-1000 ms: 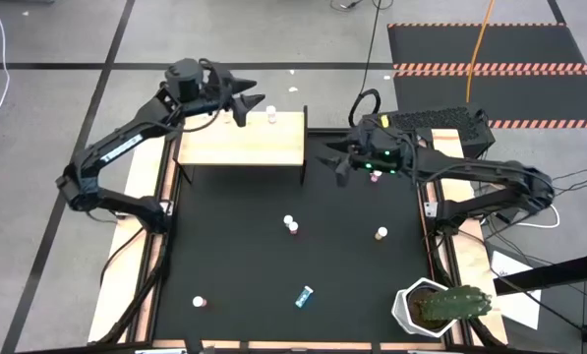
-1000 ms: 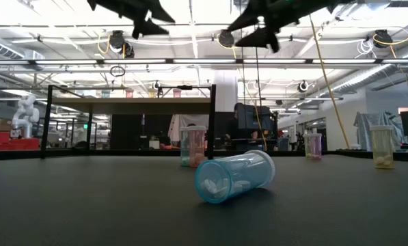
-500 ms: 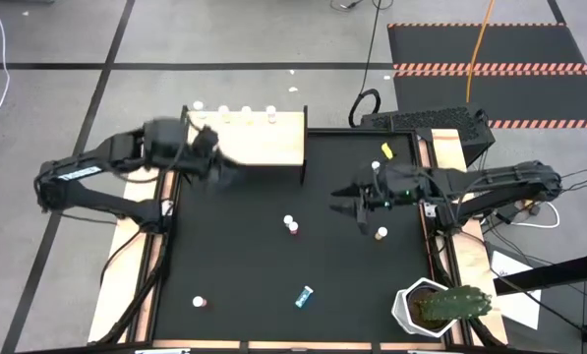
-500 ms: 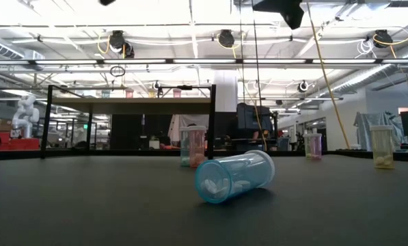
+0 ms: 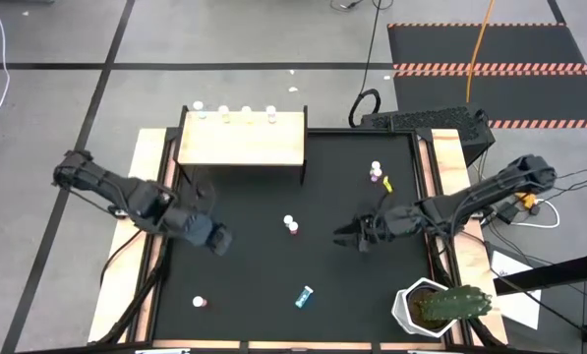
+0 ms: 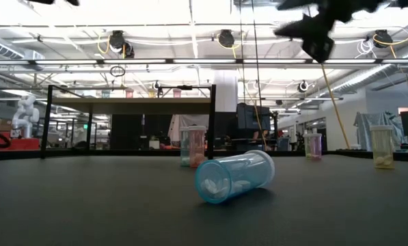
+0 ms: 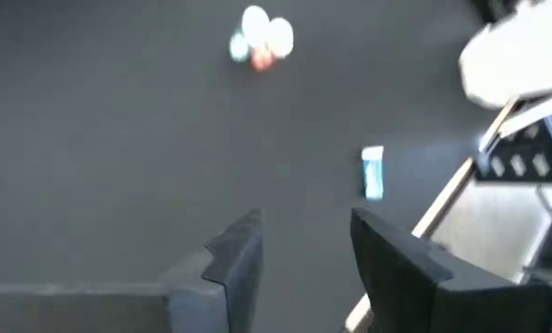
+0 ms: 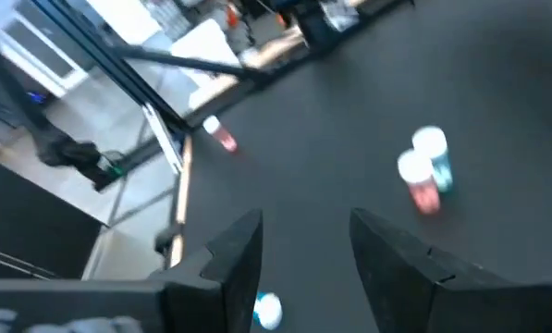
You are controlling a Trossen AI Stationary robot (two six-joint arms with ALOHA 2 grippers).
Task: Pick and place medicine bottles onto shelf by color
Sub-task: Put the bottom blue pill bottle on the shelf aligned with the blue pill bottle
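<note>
Nearest on the black mat [image 5: 254, 265], a blue bottle [image 5: 304, 294] lies on its side. Left of it a pink-bodied bottle [image 5: 200, 302] stands alone, and the cactus pot [image 5: 440, 307] sits at the near right corner.

At mid-table the left gripper [image 5: 217, 239] hangs over the mat's left part; its wrist view shows the fingers moderately apart with nothing between them. The right gripper [image 5: 347, 236] hovers right of centre, its fingers likewise parted and empty. Between the two grippers a pair of bottles [image 5: 291, 225], one pink and one blue, stands touching.

Farther right stands another pink bottle [image 5: 376, 173]. The shelf [image 5: 242, 143] stands at the far left of the mat, with a row of four bottles [image 5: 234, 111] along its far edge.

Grey floor with dark lines surrounds the table; the level view shows a hall with ceiling lights.

A second ago the left gripper was over the shelf's far edge and the right one near the far right bottle. Both have since come nearer. The bottles on the mat have not moved.
</note>
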